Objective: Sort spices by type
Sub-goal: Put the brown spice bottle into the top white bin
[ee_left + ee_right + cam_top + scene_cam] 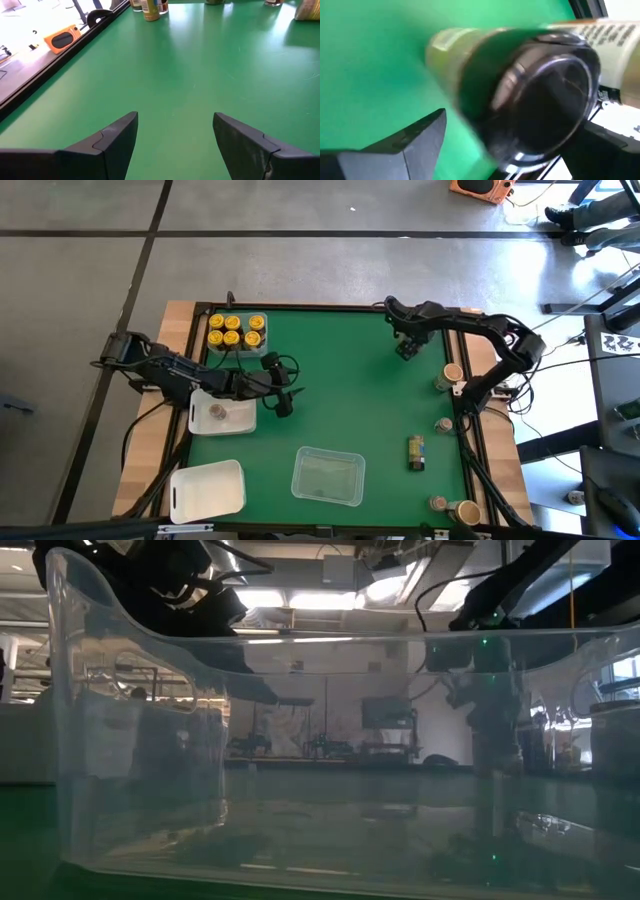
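At the bottom of the high view, an empty clear tray and a white tray are seen on the green counter; they are judged to be waiting as sorting bins. The level view is almost filled by the clear tray's wall. Further up, at centre left, the left end effector hovers over bare green beside a tray holding one jar; its fingers are spread wide and nothing is held. Above it, six yellow-lidded spice jars stand grouped in a tray at the upper left, evidently one type already gathered. At upper centre right, the right end effector is raised above the counter, open close to a spice jar with a dark lid, holding nothing. Unsorted jars are left along the right edge, with one lying near the lower right. Beyond the counter, grey floor and a workshop room are visible.
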Robot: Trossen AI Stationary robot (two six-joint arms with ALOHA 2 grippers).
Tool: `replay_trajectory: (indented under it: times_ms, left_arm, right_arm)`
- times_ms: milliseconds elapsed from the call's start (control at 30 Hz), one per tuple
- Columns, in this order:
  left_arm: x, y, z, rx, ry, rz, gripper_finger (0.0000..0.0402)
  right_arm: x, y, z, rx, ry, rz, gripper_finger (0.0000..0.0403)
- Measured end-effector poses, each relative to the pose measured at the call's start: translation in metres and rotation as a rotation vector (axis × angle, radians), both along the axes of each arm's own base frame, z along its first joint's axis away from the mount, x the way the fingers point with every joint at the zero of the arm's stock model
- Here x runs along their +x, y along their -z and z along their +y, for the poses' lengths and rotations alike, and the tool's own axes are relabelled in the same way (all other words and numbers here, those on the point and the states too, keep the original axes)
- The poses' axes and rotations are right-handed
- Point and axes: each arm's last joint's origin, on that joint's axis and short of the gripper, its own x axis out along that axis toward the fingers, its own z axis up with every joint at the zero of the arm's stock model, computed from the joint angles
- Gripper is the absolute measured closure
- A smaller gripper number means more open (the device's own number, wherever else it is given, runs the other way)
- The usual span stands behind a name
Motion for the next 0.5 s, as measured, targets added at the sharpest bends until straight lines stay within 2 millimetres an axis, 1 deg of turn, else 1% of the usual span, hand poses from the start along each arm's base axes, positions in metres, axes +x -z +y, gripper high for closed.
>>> replay_trajectory:
  times_ms: [200, 500]
  left_arm:
    - [0.0000, -0.0001, -0.0001, 0.001, 0.001, 0.000, 0.0144]
    - [-0.0001, 0.0000, 0.0001, 0.002, 0.000, 0.001, 0.0144]
  right_arm:
    - [-0.0066, 0.0079, -0.0098, 0.035, 0.052, 0.007, 0.0061]
    - [-0.0041, 0.0089, -0.0100, 0.112, 0.029, -0.078, 0.0061]
